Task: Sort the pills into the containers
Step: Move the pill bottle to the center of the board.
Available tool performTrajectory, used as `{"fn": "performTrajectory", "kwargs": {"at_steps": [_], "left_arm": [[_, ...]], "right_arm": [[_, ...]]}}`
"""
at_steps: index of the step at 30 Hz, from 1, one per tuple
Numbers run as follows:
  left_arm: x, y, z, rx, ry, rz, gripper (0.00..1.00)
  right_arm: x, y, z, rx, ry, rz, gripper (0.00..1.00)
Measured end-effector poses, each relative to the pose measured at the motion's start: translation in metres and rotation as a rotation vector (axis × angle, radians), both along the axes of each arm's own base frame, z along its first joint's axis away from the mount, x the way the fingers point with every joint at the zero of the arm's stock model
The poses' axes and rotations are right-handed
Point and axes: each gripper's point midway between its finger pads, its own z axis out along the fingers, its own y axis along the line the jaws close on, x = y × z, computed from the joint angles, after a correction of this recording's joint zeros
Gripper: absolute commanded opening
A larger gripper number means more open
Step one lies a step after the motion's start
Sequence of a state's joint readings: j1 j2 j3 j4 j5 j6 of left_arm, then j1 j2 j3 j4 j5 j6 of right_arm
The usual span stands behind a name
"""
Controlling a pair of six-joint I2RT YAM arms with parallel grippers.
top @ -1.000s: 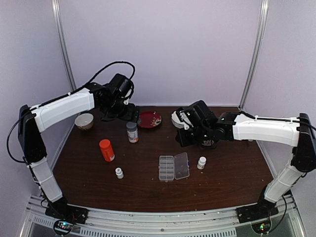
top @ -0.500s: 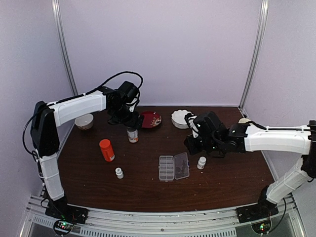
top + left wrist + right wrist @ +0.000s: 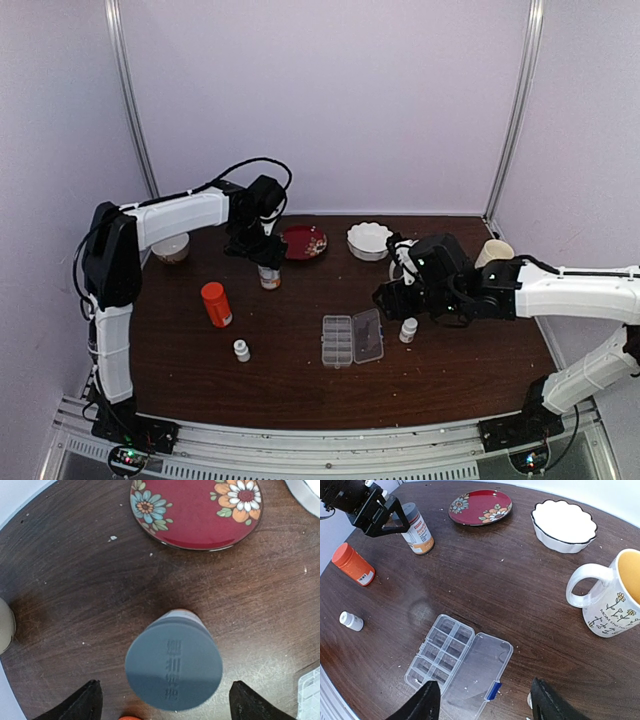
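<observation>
Pill box (image 3: 470, 652) latch (image 3: 492, 690) blue (right wrist).

Raised characters are embossed on the grey cap (image 3: 173, 666) in the left wrist view, but they cannot be read. Print is carried on the mug (image 3: 612, 600), on the grey-capped bottle's orange label (image 3: 420, 536) and on the orange-red bottle (image 3: 353, 564). All of it is too small to be read.

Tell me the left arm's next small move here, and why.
Probably ease the left gripper down and close it on the grey-capped bottle. In the left wrist view its fingers stand open on either side of the cap, apart from it, with the bottle upright and centred between them. The pill box already lies open.
</observation>
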State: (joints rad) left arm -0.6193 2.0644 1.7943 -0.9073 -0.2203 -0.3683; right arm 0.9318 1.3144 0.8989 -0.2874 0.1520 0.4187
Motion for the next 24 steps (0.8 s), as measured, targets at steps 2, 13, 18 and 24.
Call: {"fn": "performTrajectory", "kwargs": {"at_steps": [2, 13, 18, 24], "left_arm": [[0.002, -0.001, -0.006, 0.009, 0.011, -0.002, 0.87], [0.009, -0.013, -0.001, -0.038, -0.003, -0.017, 0.76], [0.021, -0.023, 0.012, -0.086, -0.03, -0.029, 0.66], [0.027, -0.022, 0.009, -0.088, -0.028, -0.032, 0.8]], "right_arm": [[-0.001, 0.001, -0.001, 0.0, 0.004, 0.006, 0.65], [-0.002, 0.0, 0.001, -0.027, -0.014, 0.036, 0.66], [0.002, 0.007, 0.008, -0.028, -0.028, 0.053, 0.65], [0.007, 0.011, 0.016, -0.038, -0.054, 0.071, 0.65]]}}
